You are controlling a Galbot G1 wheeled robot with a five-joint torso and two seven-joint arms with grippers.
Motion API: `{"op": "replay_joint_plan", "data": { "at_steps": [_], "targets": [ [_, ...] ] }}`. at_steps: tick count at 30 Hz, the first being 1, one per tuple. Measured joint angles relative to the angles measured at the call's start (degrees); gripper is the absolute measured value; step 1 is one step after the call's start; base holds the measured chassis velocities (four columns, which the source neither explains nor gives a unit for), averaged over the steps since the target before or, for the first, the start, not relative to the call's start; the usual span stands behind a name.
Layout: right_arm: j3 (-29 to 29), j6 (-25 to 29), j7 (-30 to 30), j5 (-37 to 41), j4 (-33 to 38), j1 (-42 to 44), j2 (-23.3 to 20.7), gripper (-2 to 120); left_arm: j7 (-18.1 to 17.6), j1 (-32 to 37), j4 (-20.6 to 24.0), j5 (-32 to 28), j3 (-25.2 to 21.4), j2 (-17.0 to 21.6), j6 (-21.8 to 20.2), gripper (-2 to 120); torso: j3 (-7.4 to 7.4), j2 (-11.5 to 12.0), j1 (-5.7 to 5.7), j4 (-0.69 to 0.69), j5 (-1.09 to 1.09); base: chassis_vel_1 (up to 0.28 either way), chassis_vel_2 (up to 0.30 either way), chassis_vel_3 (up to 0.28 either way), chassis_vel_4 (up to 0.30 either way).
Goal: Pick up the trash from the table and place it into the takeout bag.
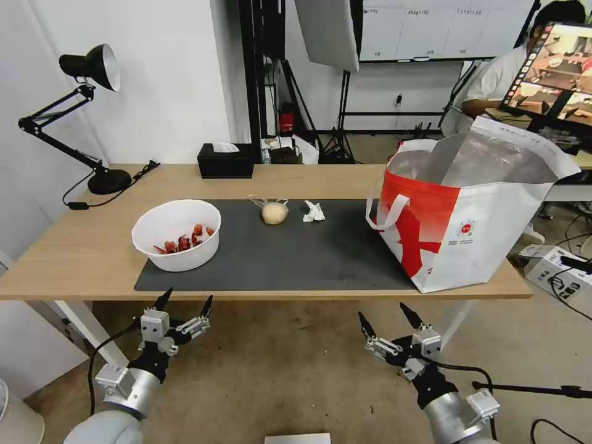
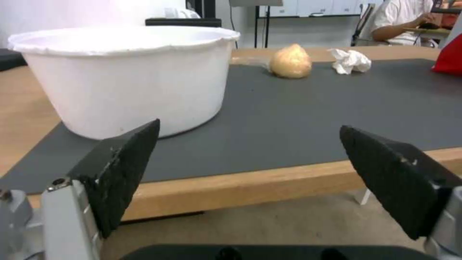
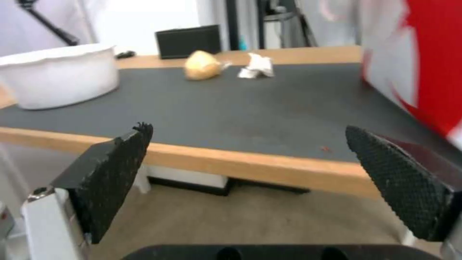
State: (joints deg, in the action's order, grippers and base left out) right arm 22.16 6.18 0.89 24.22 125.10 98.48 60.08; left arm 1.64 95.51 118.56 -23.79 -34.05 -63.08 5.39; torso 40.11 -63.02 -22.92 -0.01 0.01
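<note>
The table point(image 1: 86, 253) is a long light-wood top on white legs, seen from its near long edge. A large dark grey mat point(image 1: 296, 259) covers its middle (reaching almost to the near edge). On the mat, a white bowl point(image 1: 177, 234) with red scraps sits at about 9 o'clock, a small knotted bag point(image 1: 274, 211) with a beige lump and a crumpled white tissue point(image 1: 314, 211) lie just beside each other near 12 o'clock. The takeout bag point(image 1: 468, 228) stands at 3 o'clock, overlapping the mat's edge. On bare wood, a black tissue box point(image 1: 226, 161) sits at 11 o'clock and a black desk lamp point(image 1: 109, 180) at 10 o'clock.
</note>
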Motion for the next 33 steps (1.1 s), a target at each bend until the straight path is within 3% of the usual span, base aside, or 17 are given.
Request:
{"op": "replay_joint_plan", "data": {
  "at_steps": [8, 10, 11, 17, 21, 33],
  "targets": [
    [-6.66, -4.62, 1.75, 3.98, 0.50, -10.96, -7.65, 100, -0.04, -0.26, -0.19, -0.13, 0.19, 0.16, 0.02, 100, 0.01, 0.00, 0.00, 0.03, 0.01, 0.000, 0.000, 0.000, 0.000],
    [-16.56, -7.27, 5.21, 8.93, -3.09, -26.36, -12.57, 100, -0.08, -0.26, 0.20, 0.51, 0.12, 0.17, -0.81, 100, 0.01, 0.00, 0.00, 0.01, -0.01, 0.000, 0.000, 0.000, 0.000],
    [-16.56, -7.27, 5.21, 8.93, -3.09, -26.36, -12.57, 100, -0.08, -0.26, 0.20, 0.51, 0.12, 0.17, -0.81, 100, 0.01, 0.00, 0.00, 0.01, -0.01, 0.000, 0.000, 0.000, 0.000],
    [-30.19, -9.03, 13.00, 11.72, -11.15, -44.80, -9.03, 100, -0.14, -0.62, -0.46, 0.43, -1.00, 0.97, -1.03, 100, 0.01, 0.01, -0.01, 0.02, 0.00, 0.000, 0.000, 0.000, 0.000],
    [-35.47, -10.91, 17.86, 14.01, -15.11, -53.17, -5.90, 100, -0.17, -0.44, -0.54, 0.39, -1.16, 0.84, -1.04, 100, 0.01, 0.01, -0.01, 0.02, -0.01, 0.000, 0.000, 0.000, 0.000],
    [-45.28, -16.25, 29.38, 24.19, -25.39, -71.06, 2.36, 100, -0.13, 0.02, -0.70, 0.36, -1.31, 0.39, -0.60, 100, 0.01, 0.00, -0.01, 0.02, -0.01, 0.000, 0.000, 0.000, 0.000]
  ]
}}
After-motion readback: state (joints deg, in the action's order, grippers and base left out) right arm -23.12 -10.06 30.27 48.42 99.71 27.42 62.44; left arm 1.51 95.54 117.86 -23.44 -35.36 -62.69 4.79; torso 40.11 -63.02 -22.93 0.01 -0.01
